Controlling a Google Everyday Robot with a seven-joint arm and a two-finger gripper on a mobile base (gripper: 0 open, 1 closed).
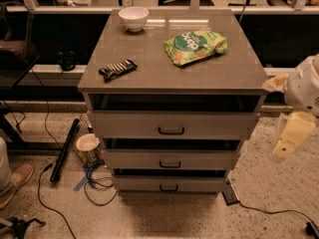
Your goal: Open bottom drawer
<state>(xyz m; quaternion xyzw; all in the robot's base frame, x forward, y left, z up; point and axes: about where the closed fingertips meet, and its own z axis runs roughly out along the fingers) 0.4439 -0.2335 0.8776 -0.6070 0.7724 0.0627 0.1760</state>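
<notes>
The grey-beige cabinet [172, 59] has three drawers. The bottom drawer [144, 184] is the lowest and narrowest-looking front, with a small black bar handle [168, 187]; it looks pushed in. The middle drawer [134, 159] and top drawer [129, 125] sit above it. My gripper [290, 136], white and cream, hangs at the right edge of the camera view. It is beside the cabinet's right side at about the top drawer's height, apart from the cabinet and well above and right of the bottom handle.
On the cabinet top are a white bowl [133, 18], a green snack bag [194, 45] and a dark wrapped bar [117, 69]. On the floor at the left are a paper cup [87, 146], a black rod [65, 150], cables [94, 180] and a shoe [15, 180].
</notes>
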